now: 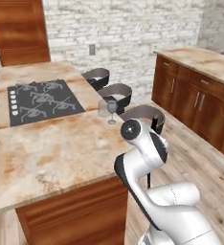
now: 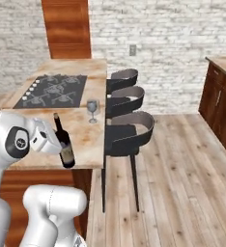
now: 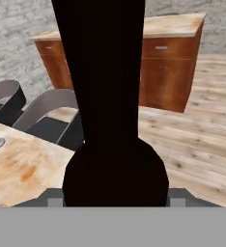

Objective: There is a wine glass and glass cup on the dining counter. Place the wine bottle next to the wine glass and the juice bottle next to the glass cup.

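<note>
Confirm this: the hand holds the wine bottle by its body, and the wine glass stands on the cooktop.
Not quite. The hand does hold the wine bottle, but the wine glass stands on the dining counter's stone top, just in front of the cooktop, as the right base view shows.

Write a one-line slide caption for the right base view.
Gripper holds the wine bottle upright above the dining counter, short of the wine glass.

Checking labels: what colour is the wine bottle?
Nearly black, with a tan label; the wine bottle shows best in the right base view.
</note>
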